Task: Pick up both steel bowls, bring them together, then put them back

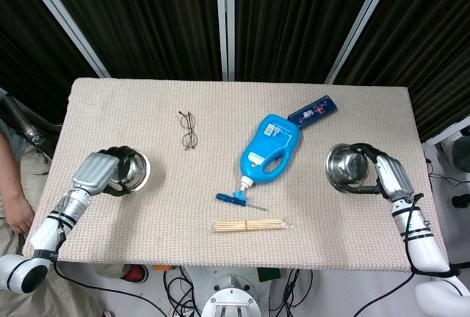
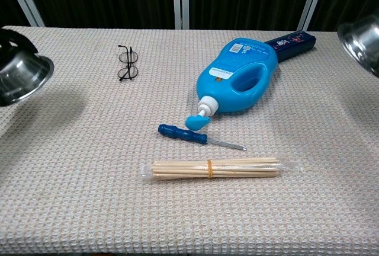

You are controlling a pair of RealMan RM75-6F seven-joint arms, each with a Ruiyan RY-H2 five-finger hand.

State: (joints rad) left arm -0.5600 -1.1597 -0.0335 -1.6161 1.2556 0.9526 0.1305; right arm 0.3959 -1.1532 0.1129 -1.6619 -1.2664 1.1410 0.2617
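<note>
The left hand [image 1: 98, 171] grips 1 round steel bowl [image 1: 132, 170]; the right hand [image 1: 389, 175] grips the other steel bowl [image 1: 346, 168]; fingers wrap both rims, interiors empty.

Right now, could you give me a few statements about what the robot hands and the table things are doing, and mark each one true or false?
1. Each robot hand holds a steel bowl: left robot hand the left bowl, right robot hand the right bowl. True.
2. The two bowls touch each other. False: they are far apart, at opposite sides of the table.
3. The blue bottle stands upright. False: it lies on its side.
4. The glasses lie on the bottle. False: they lie apart, left of it.
5. The screwdriver lies between bottle and wooden sticks. True.
</note>
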